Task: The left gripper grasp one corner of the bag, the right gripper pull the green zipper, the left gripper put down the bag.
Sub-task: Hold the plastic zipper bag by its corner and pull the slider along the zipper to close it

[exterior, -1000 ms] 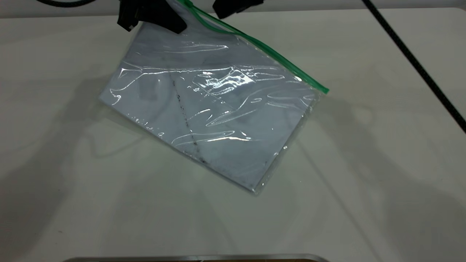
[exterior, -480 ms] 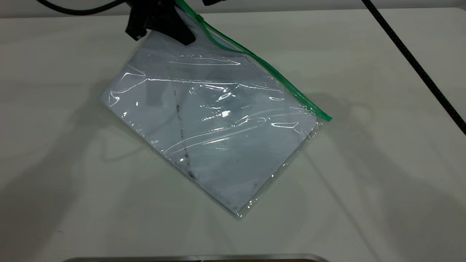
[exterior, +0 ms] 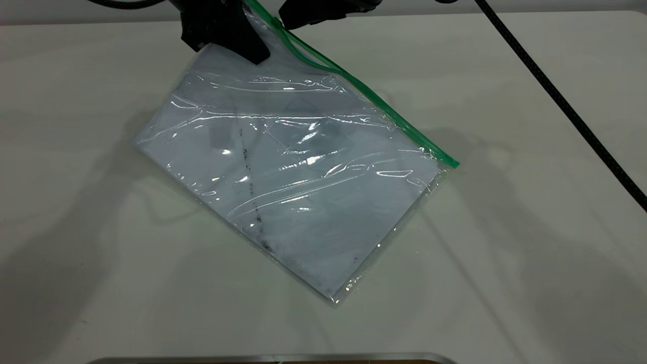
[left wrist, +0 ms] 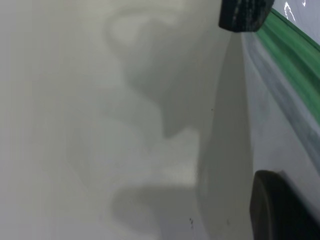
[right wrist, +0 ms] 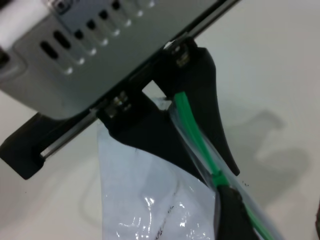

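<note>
The bag [exterior: 303, 177] is a clear pouch with white paper inside. It hangs tilted from its top corner and its lower part lies on the table. My left gripper [exterior: 225, 30] is shut on that corner; in the right wrist view its black fingers [right wrist: 150, 135] clamp the tip of the green strip [right wrist: 182, 102]. The green zipper [exterior: 277, 23] sits on the strip just below the left gripper and also shows in the right wrist view [right wrist: 218, 178]. My right gripper [exterior: 298, 15] is open beside it, one fingertip [right wrist: 232, 210] touching the strip right below the slider.
The green strip [exterior: 384, 108] runs down the bag's right edge to its far end [exterior: 452, 163]. A black braided cable [exterior: 556, 101] crosses the white table [exterior: 505, 253] at the right. A metal edge [exterior: 273, 358] lies along the front.
The bag has dropped and swung, so more of it lies on the table. My right gripper went almost out of view, then came back next to the slider.
</note>
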